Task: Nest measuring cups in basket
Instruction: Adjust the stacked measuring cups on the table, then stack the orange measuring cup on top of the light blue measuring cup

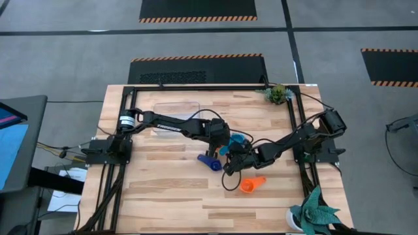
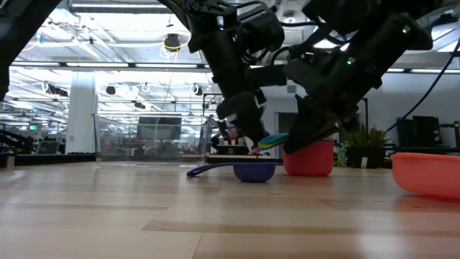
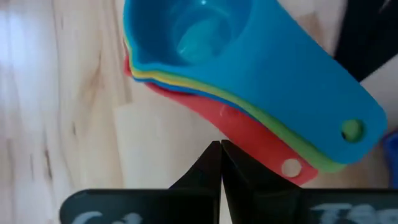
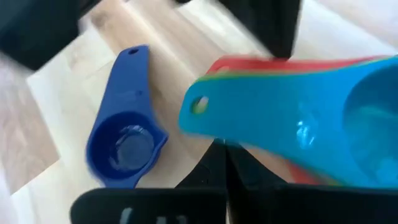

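No legible writing on any cup; white lettering on the left arm's link in the high view reads "TROSSEN". Left claw [image 1: 224,145] is stretched out to mid-tabletop [image 1: 170,196], fingers [image 3: 211,163] pressed fully together, nothing between them, tips just beside the handle end of the nested cup stack [image 3: 249,93]; can't tell if they touch it. Right claw [image 1: 230,164] reaches in from the right side, arm angled low across the tabletop, also closed with nothing gripped, tips under/near the stack handle in its wrist view. The stack: light blue cup [image 4: 298,118] on top, then green and yellow edges, red cup [image 2: 310,158] at the bottom, handles aligned with hang holes showing. It sits on the tabletop between the two claws, not in the basket. Dark blue cup [image 1: 210,161] lies alone, upright, just beside the stack, handle pointing away from it. Orange cup [image 1: 251,185] lies well apart toward the near edge. Basket [image 1: 171,117] sits behind the left arm near the far-left part of the tabletop; no cups visible in it. Two small potted plants: one at the far right corner [image 1: 279,94], one at the near right corner [image 1: 313,212].
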You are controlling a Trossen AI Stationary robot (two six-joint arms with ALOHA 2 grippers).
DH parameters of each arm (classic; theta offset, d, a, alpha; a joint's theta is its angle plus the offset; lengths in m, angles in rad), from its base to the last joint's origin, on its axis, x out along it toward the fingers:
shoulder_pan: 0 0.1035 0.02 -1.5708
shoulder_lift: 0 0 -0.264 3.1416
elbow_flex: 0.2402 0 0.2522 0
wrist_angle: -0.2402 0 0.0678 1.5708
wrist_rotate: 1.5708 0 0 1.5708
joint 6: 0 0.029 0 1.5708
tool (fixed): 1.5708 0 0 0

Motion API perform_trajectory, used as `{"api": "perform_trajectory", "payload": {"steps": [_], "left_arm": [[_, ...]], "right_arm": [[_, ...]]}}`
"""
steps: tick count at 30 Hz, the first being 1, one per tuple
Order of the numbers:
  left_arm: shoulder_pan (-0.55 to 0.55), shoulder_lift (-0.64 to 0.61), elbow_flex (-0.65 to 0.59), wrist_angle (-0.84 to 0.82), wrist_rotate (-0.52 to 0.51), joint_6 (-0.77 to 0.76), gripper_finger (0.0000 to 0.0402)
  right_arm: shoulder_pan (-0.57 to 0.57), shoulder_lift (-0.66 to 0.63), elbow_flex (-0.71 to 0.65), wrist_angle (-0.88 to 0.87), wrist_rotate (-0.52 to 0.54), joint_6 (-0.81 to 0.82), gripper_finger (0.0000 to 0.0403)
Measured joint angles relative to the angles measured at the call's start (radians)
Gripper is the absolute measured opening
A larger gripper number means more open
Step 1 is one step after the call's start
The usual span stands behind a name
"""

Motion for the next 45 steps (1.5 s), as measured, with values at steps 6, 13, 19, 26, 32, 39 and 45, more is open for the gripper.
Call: {"api": "perform_trajectory", "payload": {"steps": [6,13,19,26,32,39,45], "left_arm": [[-0.018,-0.003,0.0,-0.014,0.013,-0.022,0.0],[-0.02,-0.021,0.009,-0.035,-0.012,-0.014,0.0],[0.001,-0.021,-0.009,-0.034,-0.023,0.011,0.0],[0.001,-0.019,-0.014,0.006,0.041,-0.024,0.0],[-0.006,-0.019,0.0,-0.005,0.023,-0.031,0.0],[0.009,-0.024,0.001,-0.039,-0.085,-0.026,0.0],[0.016,-0.089,0.001,-0.149,-0.181,-0.047,0.0]], "right_arm": [[-0.02,0.0,-0.001,-0.003,0.005,-0.002,0.0007],[0.0,0.0,-0.001,0.0,0.021,0.019,0.0007],[0.005,0.0,0.0,0.01,0.038,0.018,0.0004],[-0.023,0.0,0.0,0.025,0.055,0.006,0.0005],[-0.004,0.0,0.0,0.028,0.05,0.012,0.0011],[0.063,-0.009,0.0,0.039,0.047,0.041,0.0005],[0.12,-0.095,0.0,-0.028,0.047,0.04,0.001]]}}
